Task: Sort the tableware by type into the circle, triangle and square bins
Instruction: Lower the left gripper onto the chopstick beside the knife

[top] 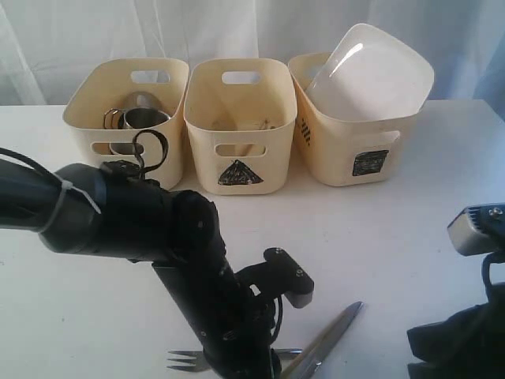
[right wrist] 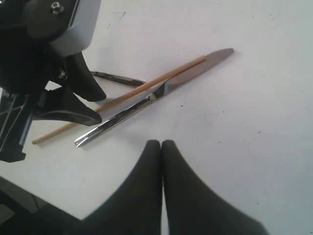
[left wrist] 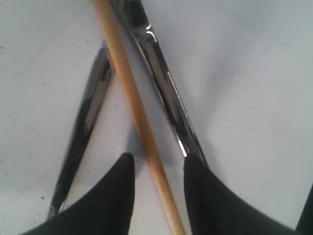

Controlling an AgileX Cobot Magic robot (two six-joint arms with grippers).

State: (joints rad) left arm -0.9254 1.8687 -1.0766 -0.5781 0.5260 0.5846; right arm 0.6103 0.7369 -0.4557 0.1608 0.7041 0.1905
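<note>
Left fingers [left wrist: 115, 196] spread astride wooden chopstick [left wrist: 129, 83] (right fingers [right wrist: 146, 186] pressed together); steel mugs [top: 142, 118] in left bin [top: 87, 110], white plate [top: 371, 75] in square bin [top: 339, 150].

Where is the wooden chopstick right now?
In the left wrist view the chopstick lies on the table between the fingers of the open left claw, crossing the steel knife.
</note>
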